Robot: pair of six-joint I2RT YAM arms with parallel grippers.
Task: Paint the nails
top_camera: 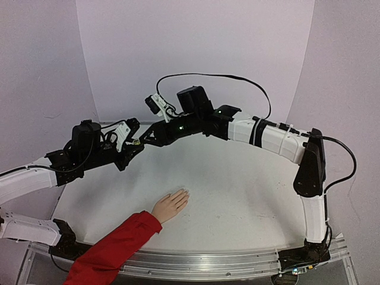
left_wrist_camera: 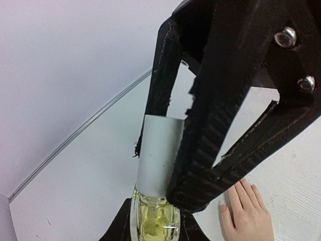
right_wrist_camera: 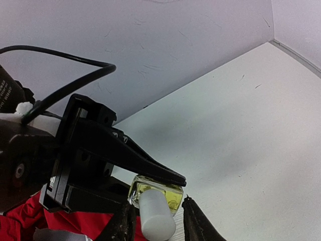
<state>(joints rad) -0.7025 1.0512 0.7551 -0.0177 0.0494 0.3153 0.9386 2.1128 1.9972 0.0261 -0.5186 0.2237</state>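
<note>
1. White tabletop point(top_camera: 249, 190), pale walls behind.
2. My left gripper point(left_wrist_camera: 153, 228) clamps a small yellow-green glass bottle point(right_wrist_camera: 168, 193) above it.
3. My right gripper point(right_wrist_camera: 158, 211) sits narrow around the white cylindrical cap point(right_wrist_camera: 153, 218); whether it pinches, I cannot tell.
4. Tiny pale nails point(top_camera: 184, 193) tip a flat peach-coloured hand point(top_camera: 169, 206) lying on the table, well apart from the bottle.

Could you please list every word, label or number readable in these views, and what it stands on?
Nothing can be read.
White lettering on the black housing, right wrist view: too blurred to read.
The bottle and its cap: no label visible.
</note>
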